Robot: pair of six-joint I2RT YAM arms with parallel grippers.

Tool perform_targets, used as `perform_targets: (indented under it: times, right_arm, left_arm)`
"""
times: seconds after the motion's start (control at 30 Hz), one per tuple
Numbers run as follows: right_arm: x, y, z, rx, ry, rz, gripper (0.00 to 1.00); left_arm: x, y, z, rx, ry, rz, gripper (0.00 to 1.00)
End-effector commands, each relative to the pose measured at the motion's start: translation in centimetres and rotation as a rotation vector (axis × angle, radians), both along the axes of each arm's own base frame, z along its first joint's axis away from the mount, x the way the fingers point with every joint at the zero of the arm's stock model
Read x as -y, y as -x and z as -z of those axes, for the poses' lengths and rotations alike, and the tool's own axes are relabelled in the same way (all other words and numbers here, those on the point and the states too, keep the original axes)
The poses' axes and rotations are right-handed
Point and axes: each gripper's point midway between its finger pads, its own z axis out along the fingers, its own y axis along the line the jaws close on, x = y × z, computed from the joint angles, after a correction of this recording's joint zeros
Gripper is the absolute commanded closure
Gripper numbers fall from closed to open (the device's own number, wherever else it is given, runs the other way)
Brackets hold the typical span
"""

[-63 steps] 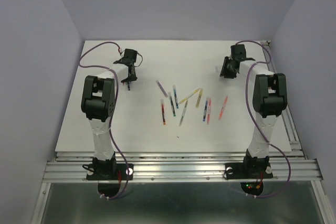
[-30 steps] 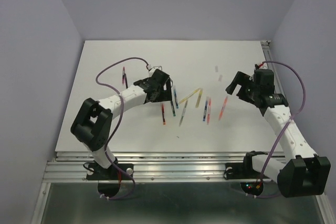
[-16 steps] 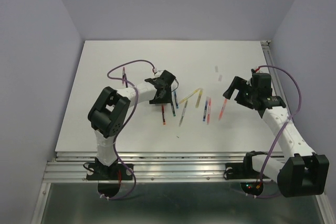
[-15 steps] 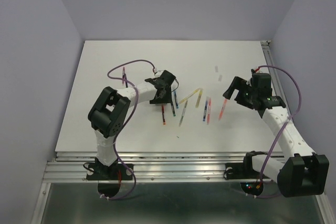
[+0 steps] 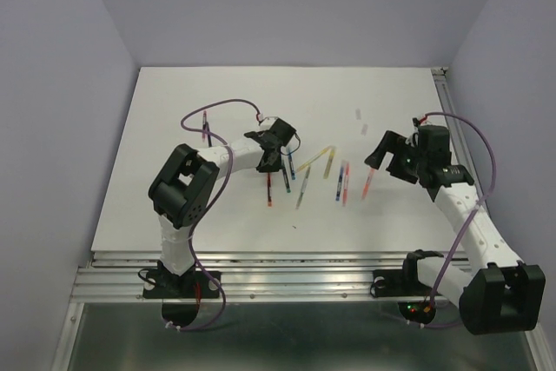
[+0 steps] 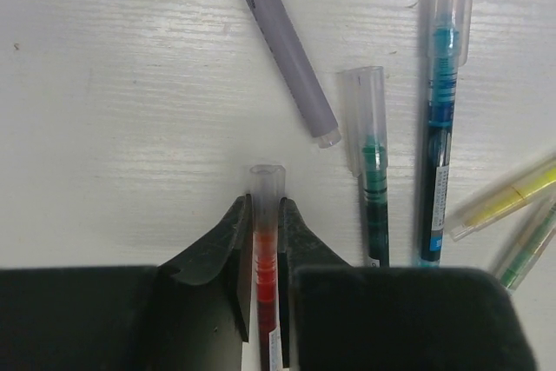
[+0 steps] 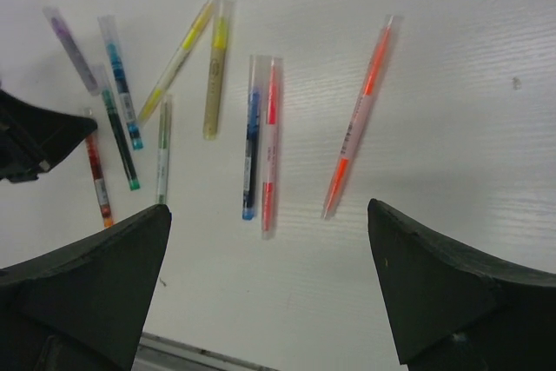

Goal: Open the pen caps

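Left gripper [image 6: 263, 245]: mine was clamped on the red pen's cap.
Pen cap [image 6: 267, 184]: short clear tube, fitted on.
Right gripper [image 7: 268, 212]: mine gaped wide.

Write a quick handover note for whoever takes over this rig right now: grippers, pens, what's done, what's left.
Left gripper: shut on the red pen lying on the table; its clear cap sticks out a little past the fingertips, still on.
Right gripper: open, empty, hovering above the orange pen and its neighbours.
Green pen and blue pen beside the red one are capped.
Done: no cap visibly off; two small pale pieces lying apart may be caps, too small to tell.
Left: pull the red cap, then the rest.
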Motion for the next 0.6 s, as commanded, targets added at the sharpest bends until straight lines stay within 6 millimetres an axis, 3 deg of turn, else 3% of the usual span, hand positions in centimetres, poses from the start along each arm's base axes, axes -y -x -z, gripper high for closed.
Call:
perform_targets:
  times: [0.0, 0.17, 0.33, 0.37, 0.43, 0.5, 0.57]
  right_arm:
    - [-3.4, 1.8, -0.5, 0.031, -0.145, -0.158, 0.0]
    - [-7.0, 5.4, 1.0, -0.017, -0.227, -0.27, 0.0]
    - [-13.2, 7.9, -0.6, 0.048, -0.299, -0.446, 0.0]
    - [-15.0, 9.2, -0.9, 0.052, -0.318, -0.517, 0.0]
    - [-17.4, 10.0, -1.4, 0.076, -0.338, -0.579, 0.0]
    - [-18.9, 9.7, -1.9, 0.099, -0.316, -0.59, 0.0]
    - [-21.2, 10.5, -0.8, 0.055, -0.283, -0.63, 0.0]
  left_arm:
    - [-1.0, 0.8, 0.9, -0.036, -0.049, -0.021, 1.0]
    - [-1.7, 1.3, -1.3, 0.01, -0.017, -0.077, 1.0]
    - [-2.9, 3.1, -5.5, 0.092, 0.115, -0.179, 1.0]
    - [-2.5, 3.6, -6.0, 0.103, 0.147, -0.182, 1.0]
    - [-2.3, 4.8, -7.7, 0.127, 0.228, -0.211, 1.0]
    - [-1.2, 6.2, -8.7, 0.143, 0.282, -0.211, 1.0]
    - [-0.5, 7.3, -10.1, 0.163, 0.36, -0.242, 1.0]
